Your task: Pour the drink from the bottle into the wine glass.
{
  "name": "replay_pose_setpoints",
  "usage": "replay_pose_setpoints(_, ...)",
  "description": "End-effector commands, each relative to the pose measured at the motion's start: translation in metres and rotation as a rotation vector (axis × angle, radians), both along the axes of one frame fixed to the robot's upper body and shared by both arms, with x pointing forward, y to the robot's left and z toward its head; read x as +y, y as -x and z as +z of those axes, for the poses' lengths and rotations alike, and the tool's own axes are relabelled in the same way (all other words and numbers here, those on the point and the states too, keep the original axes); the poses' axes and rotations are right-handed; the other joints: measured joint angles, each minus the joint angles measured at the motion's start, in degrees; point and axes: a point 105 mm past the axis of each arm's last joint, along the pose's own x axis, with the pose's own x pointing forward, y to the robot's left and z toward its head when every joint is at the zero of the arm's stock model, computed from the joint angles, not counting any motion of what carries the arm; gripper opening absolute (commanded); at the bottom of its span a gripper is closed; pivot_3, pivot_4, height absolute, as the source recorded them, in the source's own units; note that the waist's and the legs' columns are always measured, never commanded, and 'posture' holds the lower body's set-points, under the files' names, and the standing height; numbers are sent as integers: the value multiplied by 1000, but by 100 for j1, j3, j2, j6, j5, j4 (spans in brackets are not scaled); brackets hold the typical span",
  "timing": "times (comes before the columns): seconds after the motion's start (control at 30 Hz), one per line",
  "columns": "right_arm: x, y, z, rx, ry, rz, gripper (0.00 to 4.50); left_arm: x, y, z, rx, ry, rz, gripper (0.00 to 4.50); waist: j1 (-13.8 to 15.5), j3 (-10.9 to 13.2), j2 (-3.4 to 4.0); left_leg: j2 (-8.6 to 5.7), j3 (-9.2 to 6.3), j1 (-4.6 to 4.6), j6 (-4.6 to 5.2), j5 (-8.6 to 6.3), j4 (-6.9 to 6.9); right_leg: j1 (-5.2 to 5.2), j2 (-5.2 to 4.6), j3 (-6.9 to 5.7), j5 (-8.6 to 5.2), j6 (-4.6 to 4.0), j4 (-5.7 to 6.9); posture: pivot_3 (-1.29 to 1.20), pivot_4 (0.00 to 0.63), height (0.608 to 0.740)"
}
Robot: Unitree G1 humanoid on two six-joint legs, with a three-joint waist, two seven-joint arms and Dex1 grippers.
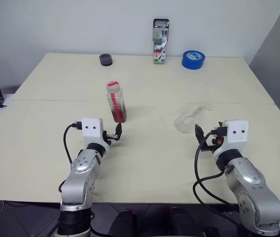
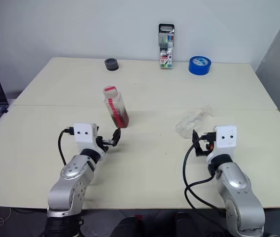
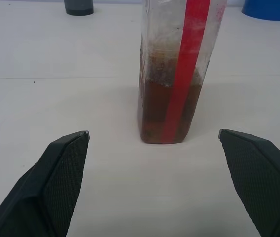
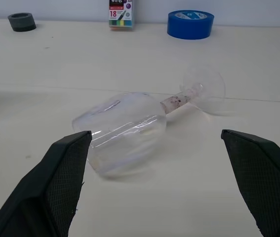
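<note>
Nothing poured yet, I'm at the reach stage. The bottle (image 1: pixel 116 101) stands capped at frame centre, drink (image 3: pixel 165 112) low inside. The wine glass (image 1: pixel 192 117) lies on its side, centre-right (needs standing up first). Left gripper (image 1: pixel 119 132) and right gripper (image 1: pixel 199 134) sit level, fingers spread wide, empty.

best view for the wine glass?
Right wrist view: the wine glass lies on its side, close up, with bowl, stem and foot all clear. Both eye views show it small and faint on the table. Left wrist view shows the bottle.
</note>
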Motion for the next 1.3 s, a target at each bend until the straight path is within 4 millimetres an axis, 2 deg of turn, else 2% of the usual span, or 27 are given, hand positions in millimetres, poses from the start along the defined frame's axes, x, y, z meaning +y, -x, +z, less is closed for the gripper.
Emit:
replay_pose_setpoints(0.03,-1,3,13,-59,7,-5,4500,-3,2,18,-68,-12,-19,4492,0,0,0,0,0,0,0,0,0,0,0,0,0,0,0,0,150,740)
replay_pose_setpoints(0.73,-2,0,20,-84,38,14,4500,-5,-1,23,-91,-2,-20,4492,0,0,0,0,0,0,0,0,0,0,0,0,0,0,0,0,150,740)
replay_pose_setpoints(0.83,16,1,33,-155,189,176,4500,-7,-1,25,-98,0,-19,4492,-3,3,1,-2,1,0,0,0,1,0,-1,1,0,0,0,0,150,740)
replay_pose_setpoints(0.93,45,6,54,-201,105,414,4500,-6,-2,26,-107,1,-8,4492,-23,5,2,1,0,2,0,0,0,0,5,1,0,0,0,0,150,740)
replay_pose_setpoints(1.03,60,11,69,-208,52,594,4500,-5,-5,29,-117,2,-4,4492,-9,5,1,2,-6,0,1,0,1,2,7,-5,0,0,0,0,150,740)
replay_pose_setpoints(1.13,64,11,86,-201,14,735,4500,-5,-7,31,-127,5,-3,4492,-4,11,1,-1,-5,-6,2,-1,5,3,1,-5,1,0,-6,0,150,740)
replay_pose_setpoints(1.3,62,4,95,-188,3,773,4500,-4,-10,35,-138,8,0,4492,8,10,0,-2,-11,-7,4,-2,0,3,-1,-10,1,-1,-8,0,150,740)
